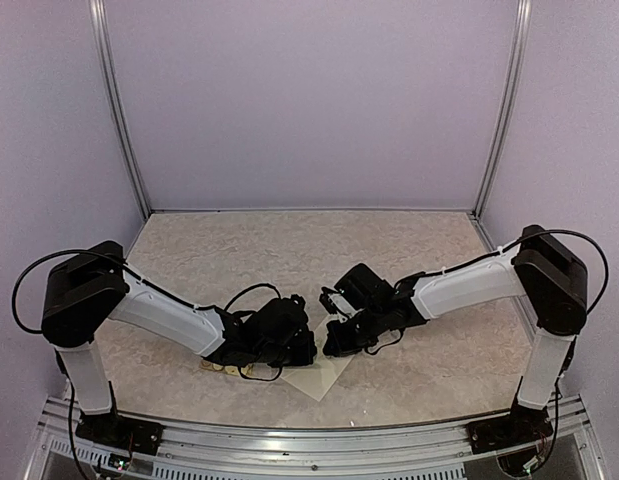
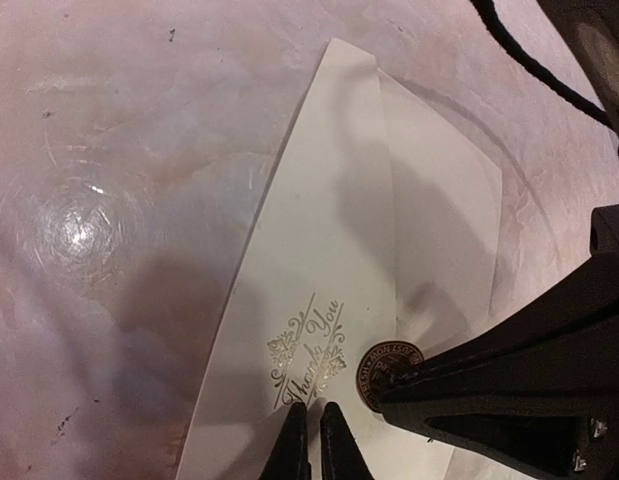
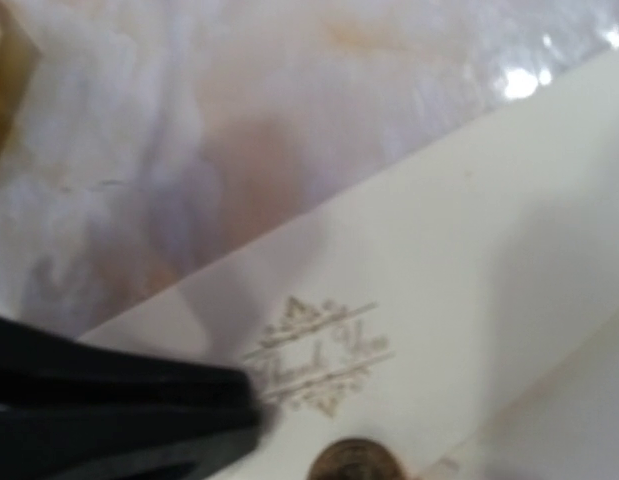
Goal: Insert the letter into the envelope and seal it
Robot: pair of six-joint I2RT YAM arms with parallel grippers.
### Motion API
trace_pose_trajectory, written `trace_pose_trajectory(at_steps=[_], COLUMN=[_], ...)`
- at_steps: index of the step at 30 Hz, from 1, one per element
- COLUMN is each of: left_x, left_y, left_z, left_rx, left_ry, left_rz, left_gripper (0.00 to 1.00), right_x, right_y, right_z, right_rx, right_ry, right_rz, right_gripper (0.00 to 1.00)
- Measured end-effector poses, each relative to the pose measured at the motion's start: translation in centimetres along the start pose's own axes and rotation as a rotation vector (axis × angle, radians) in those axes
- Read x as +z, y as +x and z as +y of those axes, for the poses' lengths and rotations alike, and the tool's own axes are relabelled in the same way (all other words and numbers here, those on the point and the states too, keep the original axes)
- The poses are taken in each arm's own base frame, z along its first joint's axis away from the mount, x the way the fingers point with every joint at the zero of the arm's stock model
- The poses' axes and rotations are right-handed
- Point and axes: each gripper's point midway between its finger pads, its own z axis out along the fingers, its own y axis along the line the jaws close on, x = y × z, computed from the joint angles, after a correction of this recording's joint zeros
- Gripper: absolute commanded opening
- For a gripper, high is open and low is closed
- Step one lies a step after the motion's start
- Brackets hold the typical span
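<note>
Nearest the arms' bases, a tan card (image 1: 224, 368) peeks out from under the left arm. Just beyond it the envelope (image 2: 319, 230) lies flat on the worktop (image 2: 139, 120), at the near middle, its long axis running diagonally with one corner pointing back toward the bases.

Both arms meet over it. The left gripper (image 2: 311, 440) has its tips pressed almost together, resting on the paper right at the foot of the gold print and pinching nothing that can be seen. The right gripper (image 2: 394, 395) comes in from the other side, also squeezed closed, with its tip touching a round dark-gold sticker (image 2: 387, 362) that sits just beside the print, seemingly at the flap's point.

So the thing to work on lies directly beneath both tips, and the right arm is the one on the seal. This looks like the sealing step, and what probably remains is a straight press down.

The gold script reads "Thank You", framed by small ornaments. The sticker carries a ring of lettering too small to read.
</note>
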Motion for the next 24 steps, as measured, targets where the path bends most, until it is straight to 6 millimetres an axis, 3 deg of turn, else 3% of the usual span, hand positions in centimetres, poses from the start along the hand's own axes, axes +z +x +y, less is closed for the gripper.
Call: trace_pose_trajectory(at_steps=[24], left_x=[0.0], left_y=[0.0], left_z=[0.05], left_rx=[0.0], left_ry=[-0.002], left_rz=[-0.001], left_gripper=[0.05], right_x=[1.03], right_y=[-0.17], right_z=[-0.5], right_rx=[0.075], right_ry=[-0.028], right_rz=[0.006], right_gripper=[0.0])
